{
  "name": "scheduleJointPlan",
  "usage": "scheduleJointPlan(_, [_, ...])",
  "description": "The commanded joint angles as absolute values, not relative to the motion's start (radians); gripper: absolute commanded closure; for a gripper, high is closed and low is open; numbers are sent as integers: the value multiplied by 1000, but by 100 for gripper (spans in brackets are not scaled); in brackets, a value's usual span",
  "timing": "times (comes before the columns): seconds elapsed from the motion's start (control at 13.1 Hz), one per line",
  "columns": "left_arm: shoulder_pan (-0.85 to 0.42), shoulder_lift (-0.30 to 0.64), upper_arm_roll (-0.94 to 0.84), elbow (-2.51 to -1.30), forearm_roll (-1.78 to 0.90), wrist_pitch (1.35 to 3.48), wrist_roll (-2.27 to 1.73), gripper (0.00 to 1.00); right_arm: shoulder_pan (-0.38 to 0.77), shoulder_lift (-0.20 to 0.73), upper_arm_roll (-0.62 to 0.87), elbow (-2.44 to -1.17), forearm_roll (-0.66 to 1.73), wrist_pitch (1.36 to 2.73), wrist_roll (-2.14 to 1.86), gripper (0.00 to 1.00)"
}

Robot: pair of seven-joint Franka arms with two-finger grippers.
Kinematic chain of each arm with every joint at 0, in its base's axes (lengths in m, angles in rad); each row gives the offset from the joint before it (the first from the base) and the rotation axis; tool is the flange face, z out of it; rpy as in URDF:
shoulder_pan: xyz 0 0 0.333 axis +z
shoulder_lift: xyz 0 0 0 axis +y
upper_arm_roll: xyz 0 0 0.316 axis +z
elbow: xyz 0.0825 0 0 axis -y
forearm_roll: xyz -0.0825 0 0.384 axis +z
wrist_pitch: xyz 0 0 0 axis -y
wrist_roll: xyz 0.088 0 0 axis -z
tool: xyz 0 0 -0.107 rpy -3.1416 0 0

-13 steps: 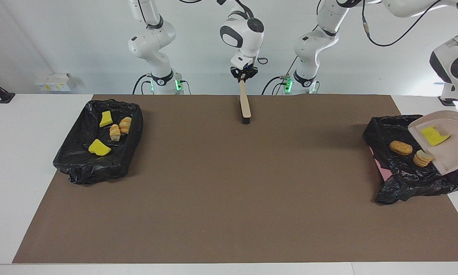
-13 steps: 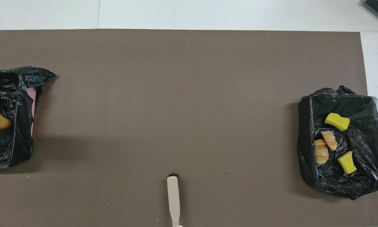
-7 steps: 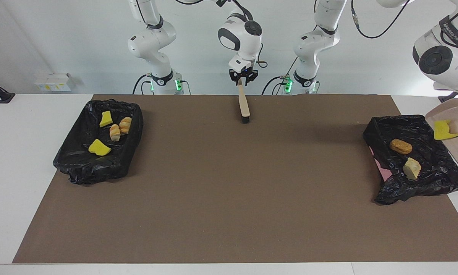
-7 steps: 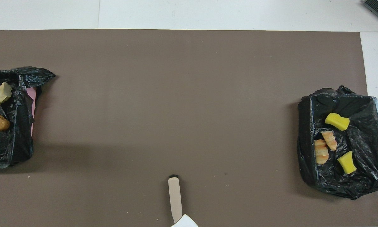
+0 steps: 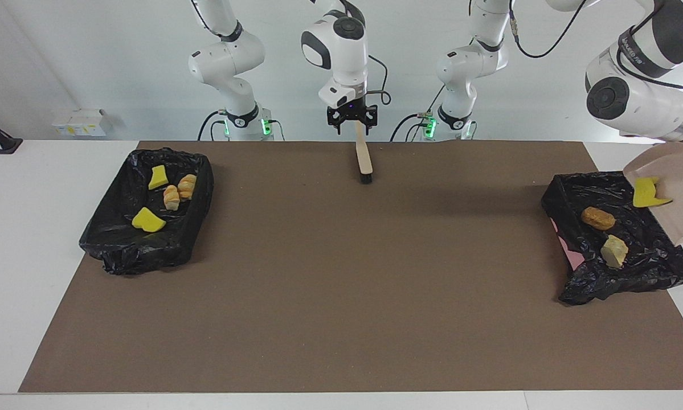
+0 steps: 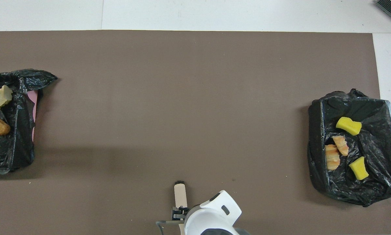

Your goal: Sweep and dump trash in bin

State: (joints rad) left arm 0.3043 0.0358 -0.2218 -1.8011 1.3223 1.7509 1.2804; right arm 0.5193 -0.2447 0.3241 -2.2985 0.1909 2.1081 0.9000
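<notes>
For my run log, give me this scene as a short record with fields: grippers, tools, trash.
right gripper: open, over the brush handle's end; brush lies on the mat
left gripper: out of view, holds dustpan tilted over left-end bin
dustpan load: one yellow piece
left-end bin contents: two lumps
right-end bin contents: four chunks

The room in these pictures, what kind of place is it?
Probably a robotics lab: robot arms bolted at a white table, a brown mat, and two bins lined with black bags holding mock trash.
</notes>
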Motion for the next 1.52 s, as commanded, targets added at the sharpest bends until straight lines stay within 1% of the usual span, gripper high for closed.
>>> scheduleJointPlan(0.0, [295,12,-209,-1841,1356,1743,1247,100,439,-310,330,-2304,180,2059,862,0])
scheduleJointPlan(0.15, [273,6,-210,-1824,1355,1729,1287,100,355,-325,330,-2243,179,1972,774,0])
scheduleJointPlan(0.3, [268,-9,-209,-1810,1358,1726,1363,100,263,-325,330,-2154,179,1873,700,0])
scheduleJointPlan(0.61, [267,-23,-215,-1776,1356,1726,1443,100,114,-305,331,-2021,160,1774,572,0])
scheduleJointPlan(0.84, [267,-21,-216,-1775,1304,1727,1410,100,87,-204,333,-1849,17,1643,479,0])
scheduleJointPlan(0.99, [267,-25,-216,-1773,1199,1711,1335,100,84,-147,330,-1763,-12,1603,477,0])
scheduleJointPlan(1.14, [259,-21,-227,-1761,1102,1645,1260,100,48,-141,330,-1746,-12,1603,474,0])
scheduleJointPlan(1.45, [230,-28,-239,-1763,823,1565,1028,100,37,-141,328,-1743,-9,1615,463,0])
